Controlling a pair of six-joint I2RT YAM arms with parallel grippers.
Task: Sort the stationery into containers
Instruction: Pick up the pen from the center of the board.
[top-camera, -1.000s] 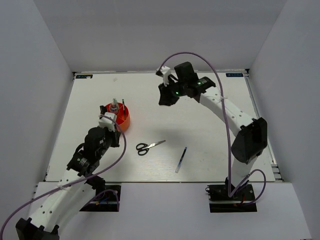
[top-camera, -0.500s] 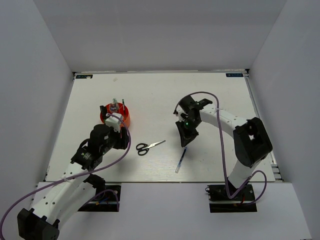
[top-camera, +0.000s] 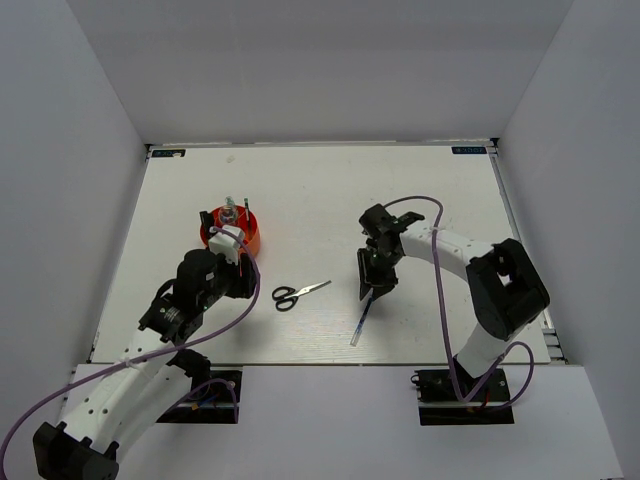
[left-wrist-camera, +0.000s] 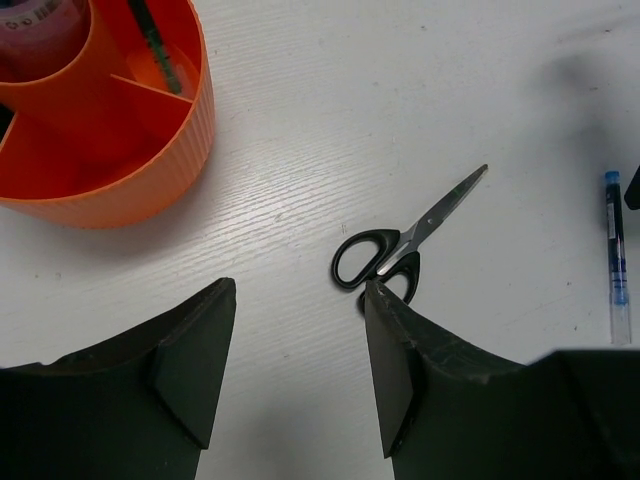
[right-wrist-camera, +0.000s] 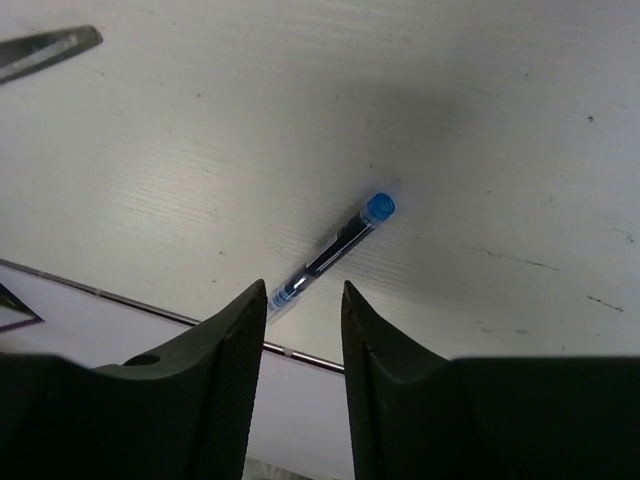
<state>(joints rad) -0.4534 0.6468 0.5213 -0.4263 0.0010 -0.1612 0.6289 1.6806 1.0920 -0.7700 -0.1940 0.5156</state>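
Right gripper (right-wrist-camera: 303, 300) hangs over the blue pen (right-wrist-camera: 335, 245), jaws narrowly apart and empty; left gripper (left-wrist-camera: 298, 290) gapes wide just left of the scissors (left-wrist-camera: 400, 250).

Left wrist view: the orange cup (left-wrist-camera: 120, 170) runs off the top and left edges. One handle loop of the scissors (left-wrist-camera: 400, 245) is partly behind a finger (left-wrist-camera: 400, 390) of the left claw (left-wrist-camera: 298, 290). Right wrist view: only a scissors blade tip shows, top-left. The lower end of the blue pen (right-wrist-camera: 335, 243) hides behind a finger (right-wrist-camera: 225, 370) of the right claw (right-wrist-camera: 303, 290).
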